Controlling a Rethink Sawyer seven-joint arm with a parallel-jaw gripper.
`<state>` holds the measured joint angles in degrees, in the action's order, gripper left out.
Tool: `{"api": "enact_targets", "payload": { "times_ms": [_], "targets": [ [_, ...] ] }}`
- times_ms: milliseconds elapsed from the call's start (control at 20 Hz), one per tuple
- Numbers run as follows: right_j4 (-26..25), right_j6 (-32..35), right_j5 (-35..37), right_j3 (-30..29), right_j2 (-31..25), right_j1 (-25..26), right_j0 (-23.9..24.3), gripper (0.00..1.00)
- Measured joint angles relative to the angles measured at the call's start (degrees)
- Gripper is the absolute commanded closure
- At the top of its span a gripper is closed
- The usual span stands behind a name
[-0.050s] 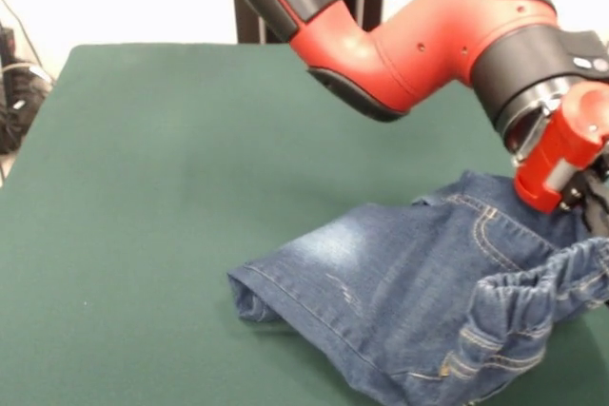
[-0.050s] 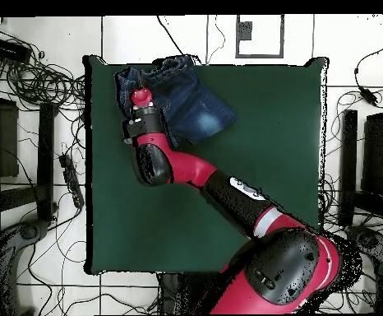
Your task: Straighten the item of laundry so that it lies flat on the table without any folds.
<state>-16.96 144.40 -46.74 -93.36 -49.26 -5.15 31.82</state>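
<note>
End effector (image 1: 592, 199) at waistband, one bunched pair of jeans (image 1: 400, 282), one table (image 1: 143, 187)

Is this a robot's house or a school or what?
Probably a robot lab: a red robot arm works at a green table with jeans on it, and cables trail over the tiled floor.

Red and black arm (image 1: 419, 45) bent at the elbow, reaching over the table (image 1: 143, 187) toward one corner, wrist angled downward, red gripper (image 2: 141, 97) low above the table's surface near that corner, fingers hidden from both views
</note>
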Motion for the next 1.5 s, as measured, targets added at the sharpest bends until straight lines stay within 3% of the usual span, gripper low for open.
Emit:
{"api": "enact_targets", "payload": {
  "times_ms": [700,1500],
  "targets": [
    [-1.6,0.0,-8.2,0.3,-4.7,1.6,-0.9,1.0],
    [-0.8,0.0,-9.9,0.3,-7.0,1.4,-5.6,1.0]
  ]
}}
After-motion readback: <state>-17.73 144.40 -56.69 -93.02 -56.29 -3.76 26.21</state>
